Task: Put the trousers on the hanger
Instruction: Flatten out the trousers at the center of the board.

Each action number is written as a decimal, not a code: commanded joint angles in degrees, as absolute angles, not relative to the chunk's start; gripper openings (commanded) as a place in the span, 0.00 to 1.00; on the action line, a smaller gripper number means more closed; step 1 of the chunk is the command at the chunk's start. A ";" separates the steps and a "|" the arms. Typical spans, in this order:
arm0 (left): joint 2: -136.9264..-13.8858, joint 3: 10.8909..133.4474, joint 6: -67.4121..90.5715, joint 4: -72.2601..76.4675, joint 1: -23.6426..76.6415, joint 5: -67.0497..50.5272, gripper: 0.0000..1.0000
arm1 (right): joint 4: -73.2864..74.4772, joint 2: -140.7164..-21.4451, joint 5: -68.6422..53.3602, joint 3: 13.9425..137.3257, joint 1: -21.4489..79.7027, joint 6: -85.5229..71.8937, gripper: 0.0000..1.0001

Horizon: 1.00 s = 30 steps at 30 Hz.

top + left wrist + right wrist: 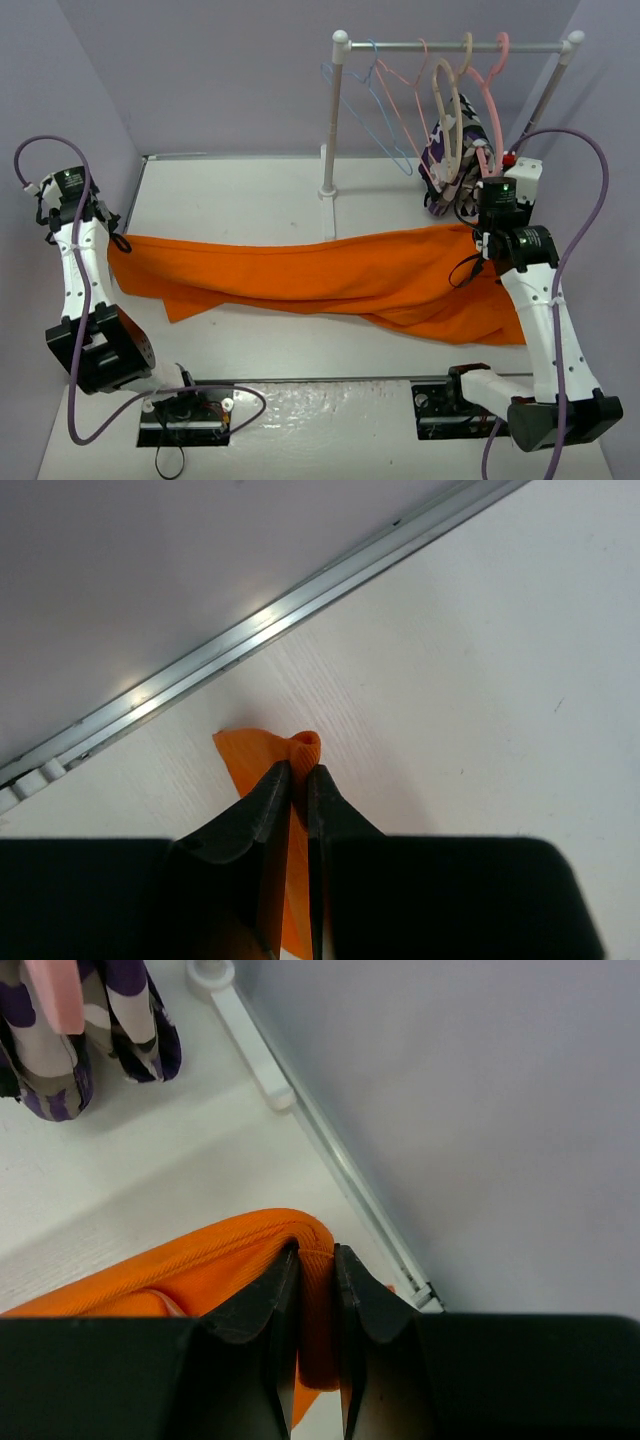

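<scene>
Orange trousers (320, 275) are held stretched above the table (250, 200). The light-blue hanger (403, 165) hangs on the rail (450, 45) behind. The left gripper (298, 772) and right gripper (315, 1255) each pinch one end. The left's thin bite could slip if the cloth is pulled taut.

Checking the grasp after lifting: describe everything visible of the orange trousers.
The trousers are plain bright orange cloth, stretched sideways as a long rumpled band above the white table, folds sagging towards it. The left claw pinches a small bunched corner at one end; the right claw is shut on a thick seamed edge at the other.
</scene>
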<state>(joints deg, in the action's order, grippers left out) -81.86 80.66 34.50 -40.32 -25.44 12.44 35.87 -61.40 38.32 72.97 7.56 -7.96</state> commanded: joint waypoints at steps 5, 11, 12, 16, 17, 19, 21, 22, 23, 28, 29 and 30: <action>-88.09 83.48 34.85 -29.40 -23.48 12.87 0.00 | 24.45 -71.33 28.00 73.73 -2.95 -13.04 0.00; -95.02 86.69 35.39 -28.56 -23.15 12.31 0.00 | 21.35 -80.91 23.65 78.56 -10.04 -14.45 0.00; -95.78 87.03 35.53 -28.33 -23.01 12.31 0.00 | 20.41 -82.24 22.05 79.22 -11.74 -14.54 0.00; -99.16 88.71 35.77 -26.81 -21.86 12.00 0.00 | 15.46 -87.24 17.35 80.60 -15.36 -13.02 0.00; -99.95 89.32 35.73 -26.59 -21.54 11.95 0.00 | 14.19 -87.80 16.79 80.51 -15.64 -12.83 0.00; -102.56 91.40 35.33 -24.97 -20.31 11.69 0.00 | 10.65 -89.22 13.63 80.34 -17.84 -12.48 0.00; -104.06 92.54 35.07 -23.82 -19.34 11.34 0.00 | 9.32 -91.40 10.65 80.77 -20.03 -11.96 0.00; -105.02 92.55 35.16 -23.47 -18.90 11.34 0.00 | 9.05 -91.41 9.68 81.30 -20.04 -11.95 0.00; -106.17 93.77 35.31 -22.80 -18.46 11.30 0.00 | 8.70 -93.03 9.04 82.13 -20.36 -11.12 0.00; -112.52 99.50 36.12 -21.45 -16.87 9.84 0.00 | 6.85 -99.15 6.41 86.58 -21.00 -9.40 0.00; -114.22 101.27 36.06 -21.84 -16.55 9.65 0.00 | 6.53 -100.46 5.36 87.63 -21.01 -9.21 0.00; -115.73 102.81 35.87 -22.01 -16.23 9.46 0.00 | 6.33 -101.73 4.72 88.60 -20.96 -9.06 0.00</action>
